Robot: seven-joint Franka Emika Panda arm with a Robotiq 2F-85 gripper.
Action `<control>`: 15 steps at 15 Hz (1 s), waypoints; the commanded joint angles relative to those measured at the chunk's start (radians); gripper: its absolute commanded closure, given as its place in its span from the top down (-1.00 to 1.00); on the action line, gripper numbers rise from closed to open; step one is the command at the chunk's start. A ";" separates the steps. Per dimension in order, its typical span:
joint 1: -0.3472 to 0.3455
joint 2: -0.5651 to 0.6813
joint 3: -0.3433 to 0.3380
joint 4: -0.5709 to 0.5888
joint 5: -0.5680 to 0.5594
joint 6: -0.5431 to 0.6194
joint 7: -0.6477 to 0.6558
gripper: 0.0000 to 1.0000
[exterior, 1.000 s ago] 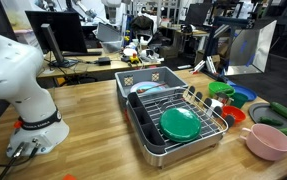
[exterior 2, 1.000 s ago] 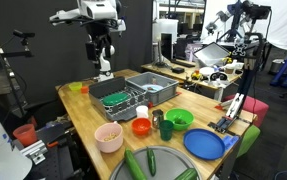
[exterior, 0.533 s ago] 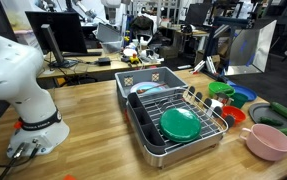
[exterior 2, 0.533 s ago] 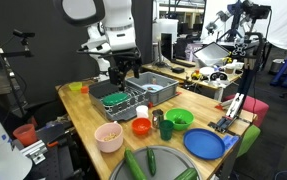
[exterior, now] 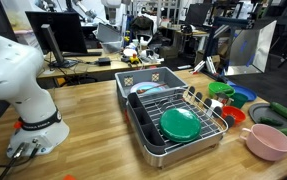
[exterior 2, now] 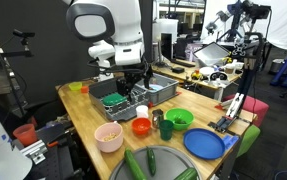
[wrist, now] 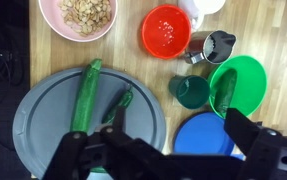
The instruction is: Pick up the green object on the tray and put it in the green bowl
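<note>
The glossy green disc (exterior: 180, 123), round and plate-like, lies on the wire rack (exterior: 205, 108) inside the tray (exterior: 141, 130), a deep rectangular pan of grey metal standing on a wood-topped table (exterior: 88, 125). In an exterior view the disc (exterior 2: 114, 99) sits at the tray's (exterior 2: 133, 104) near end, with the gripper (exterior 2: 133, 87) hanging above the table well away from it, not touching it. The wrist view shows the gripper (wrist: 158, 140) with its dark fingers (wrist: 251, 135) spread wide and nothing between them; neither disc nor tray appears in that view.

Beyond the tray, near its end, stands the green bowl (exterior 2: 179, 119), small, smooth plastic; the wrist view shows something dark and long lying inside the green bowl (wrist: 238, 85). Just beside that bowl are a dark green cup (wrist: 191, 91) and a shiny metal cup (wrist: 215, 45), then a red bowl (wrist: 168, 28) and a flat blue plate (wrist: 205, 135). A pink bowl (wrist: 78, 15) holds pale, lumpy pieces. Farther from the tray, a round grey plate (wrist: 43, 120) carries three long green vegetables (wrist: 86, 95). The arm's white base (exterior: 33, 125) is mounted on the table to one side of the tray.
</note>
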State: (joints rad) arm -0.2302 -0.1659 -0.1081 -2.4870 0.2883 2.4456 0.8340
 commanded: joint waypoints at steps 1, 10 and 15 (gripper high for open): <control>0.011 0.000 -0.012 0.002 -0.004 -0.003 0.003 1.00; 0.004 0.295 -0.084 0.136 0.234 0.068 0.210 1.00; -0.014 0.517 -0.089 0.252 0.430 0.044 0.261 1.00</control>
State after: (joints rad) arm -0.2319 0.2621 -0.1953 -2.3053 0.6435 2.5144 1.0513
